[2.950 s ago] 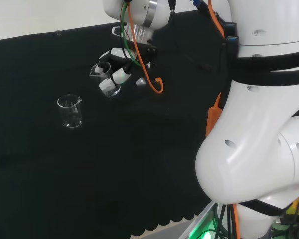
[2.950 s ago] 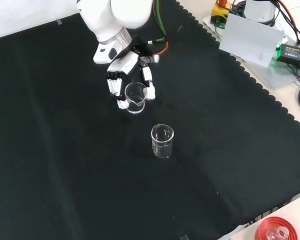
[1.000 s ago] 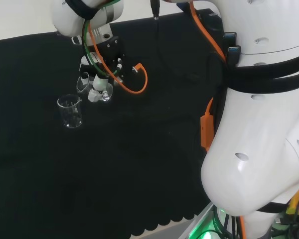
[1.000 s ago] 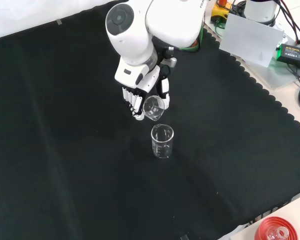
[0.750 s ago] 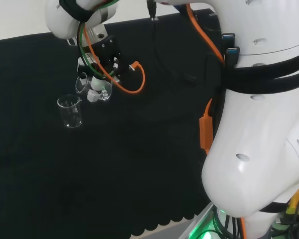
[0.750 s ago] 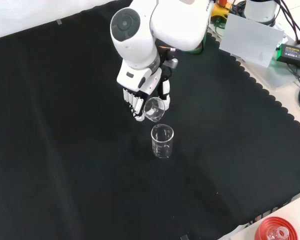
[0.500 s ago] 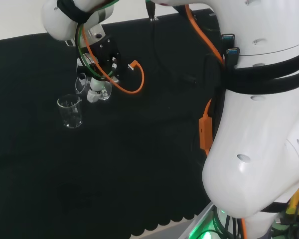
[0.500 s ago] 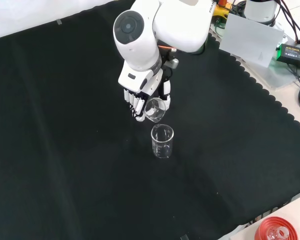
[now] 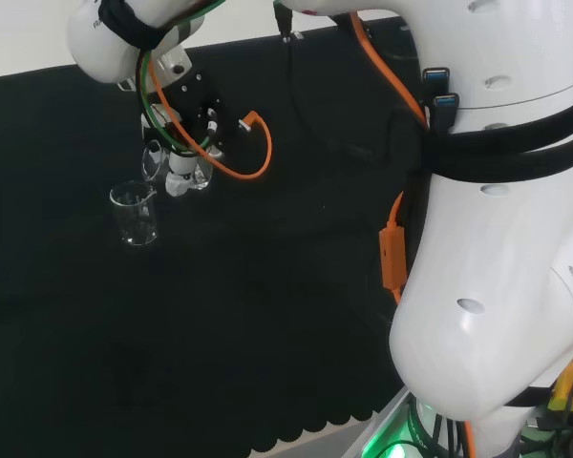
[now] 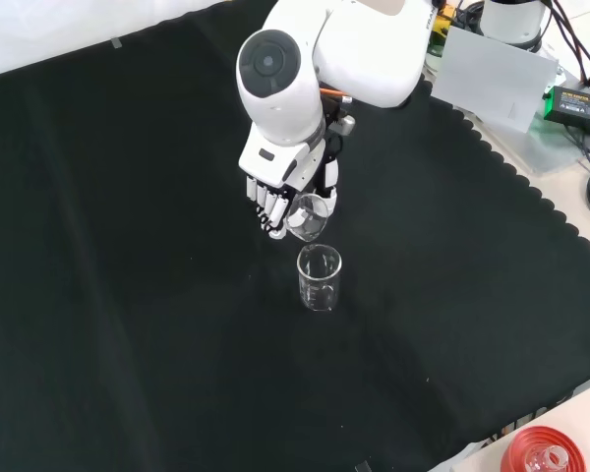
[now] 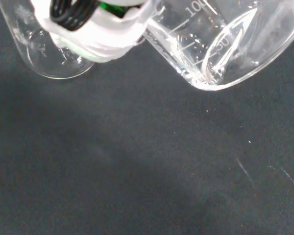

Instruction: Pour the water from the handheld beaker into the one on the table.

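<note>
My hand [image 10: 278, 193] hangs over the black cloth, fingers curled round a small clear beaker [image 10: 308, 215]. That beaker is tipped, its mouth turned down toward the standing clear beaker [image 10: 319, 278] just in front of it and slightly higher than its rim. The head view puts my hand [image 9: 184, 164] and the held beaker [image 9: 156, 160] up and to the right of the standing beaker [image 9: 135, 214]. Seen from the wrist, the graduated held beaker [image 11: 220, 44] lies tilted with a little water against its lower wall. A second clear vessel [image 11: 44, 54] sits partly behind a white part of my hand [image 11: 100, 32].
A red ribbed ring [image 10: 538, 454] lies off the cloth's near right corner in the front view. A grey box [image 10: 494, 77] and cables stand beyond the scalloped edge at top right. An orange cable [image 9: 251, 157] loops beside my hand. The arm's white links [image 9: 497, 239] stand at the head view's right.
Over three seconds my hand carried the held beaker to the standing one and tipped it further. In the last half second it shifted only slightly.
</note>
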